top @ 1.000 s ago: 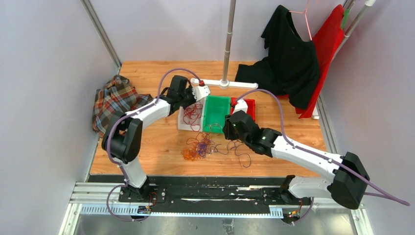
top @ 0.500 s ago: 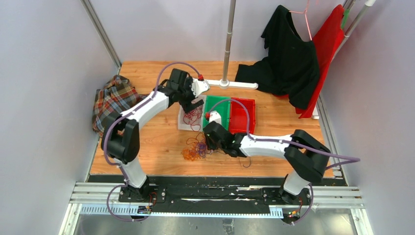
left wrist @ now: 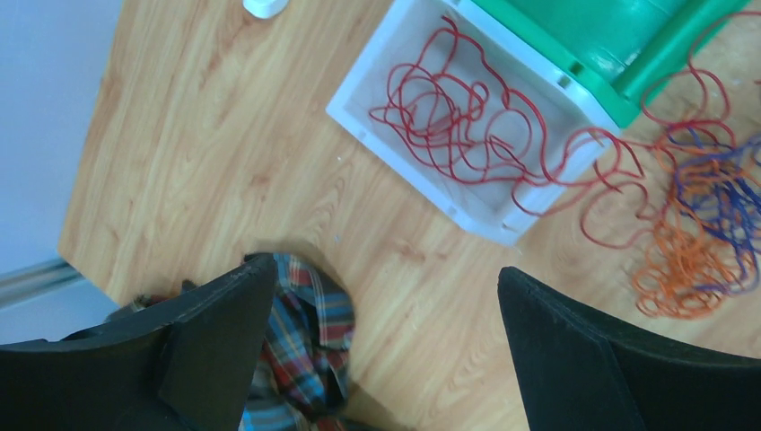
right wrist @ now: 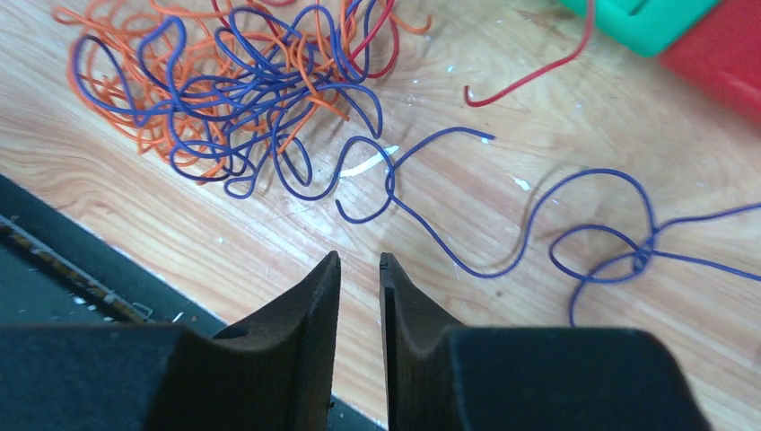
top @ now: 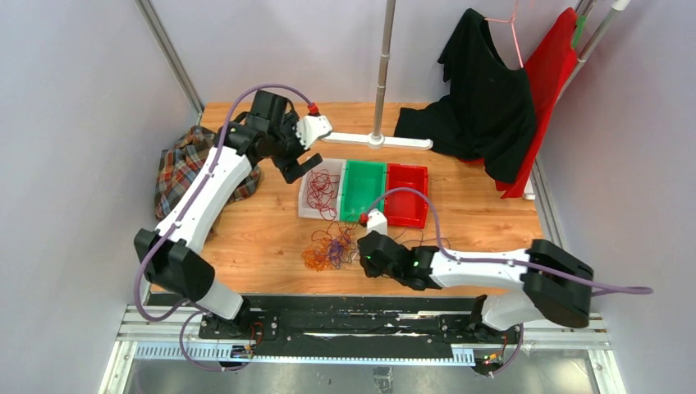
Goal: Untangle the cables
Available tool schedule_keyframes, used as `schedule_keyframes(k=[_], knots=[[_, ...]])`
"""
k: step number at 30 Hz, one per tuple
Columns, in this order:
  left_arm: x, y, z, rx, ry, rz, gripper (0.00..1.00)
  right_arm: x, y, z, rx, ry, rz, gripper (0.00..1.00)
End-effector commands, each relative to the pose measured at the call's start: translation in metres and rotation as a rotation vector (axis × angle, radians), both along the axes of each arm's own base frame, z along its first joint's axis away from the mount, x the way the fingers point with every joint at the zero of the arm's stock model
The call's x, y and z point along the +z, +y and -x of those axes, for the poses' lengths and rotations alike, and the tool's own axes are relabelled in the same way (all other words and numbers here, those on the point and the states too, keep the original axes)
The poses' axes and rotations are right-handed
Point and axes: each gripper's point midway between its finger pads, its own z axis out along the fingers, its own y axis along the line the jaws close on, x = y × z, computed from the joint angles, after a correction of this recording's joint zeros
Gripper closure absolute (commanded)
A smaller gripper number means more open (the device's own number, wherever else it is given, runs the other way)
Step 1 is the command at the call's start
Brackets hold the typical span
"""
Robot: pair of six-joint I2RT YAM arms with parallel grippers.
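The cables lie in two lots. Red ones (top: 320, 190) (left wrist: 458, 135) are coiled in the white bin (top: 304, 211), and one strand trails over its rim onto the table. An orange and purple clump (top: 328, 249) (right wrist: 233, 99) (left wrist: 700, 233) sits on the wood in front of the bins, with a loose purple cable (right wrist: 538, 224) running right from it. My left gripper (top: 297, 164) (left wrist: 386, 268) hangs wide open and empty, back left of the white bin. My right gripper (top: 364, 261) (right wrist: 359, 257) is low at the clump's near right, its jaws a narrow slit apart with nothing between them.
A green bin (top: 364, 182) and a red bin (top: 408, 193) stand right of the white one. A plaid cloth (top: 193, 164) (left wrist: 305, 350) lies at the table's left edge. A pole on a white base (top: 379, 138) and black and red garments (top: 484, 98) stand behind. The black front rail (right wrist: 54, 251) lies just below my right fingers.
My left gripper opened over the white bin, left the red cables there and drew away back left. My right arm swung from the green bin down to the clump, its jaws narrowing.
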Motion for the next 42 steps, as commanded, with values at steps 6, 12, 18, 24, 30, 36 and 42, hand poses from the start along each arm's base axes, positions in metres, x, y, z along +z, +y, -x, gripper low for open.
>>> schedule_keyframes(k=[6, 12, 18, 24, 30, 36, 42], knots=[[0.026, 0.016, 0.050, 0.020, 0.033, 0.036, 0.02, 0.081, -0.006, -0.029, -0.032, -0.171, -0.086, 0.57], [-0.050, -0.009, 0.074, -0.142, 0.220, 0.080, 0.02, 0.090, 0.026, -0.074, -0.026, -0.205, -0.119, 0.53], [-0.090, -0.020, 0.066, -0.234, 0.205, 0.067, 0.02, 0.048, 0.064, -0.092, 0.000, -0.176, -0.121, 0.59], [-0.112, -0.040, 0.048, -0.268, 0.104, 0.043, 0.02, -0.002, 0.044, -0.079, -0.036, -0.100, -0.089, 0.64], [-0.135, -0.064, 0.026, -0.296, 0.040, -0.011, 0.02, -0.016, 0.020, -0.061, -0.072, -0.053, -0.114, 0.66], [-0.151, -0.073, 0.014, -0.311, 0.044, -0.019, 0.00, -0.012, 0.004, -0.047, -0.091, -0.021, -0.129, 0.68], [-0.165, -0.074, 0.009, -0.294, 0.061, -0.023, 0.17, -0.011, -0.006, -0.040, -0.106, -0.014, -0.150, 0.67]])
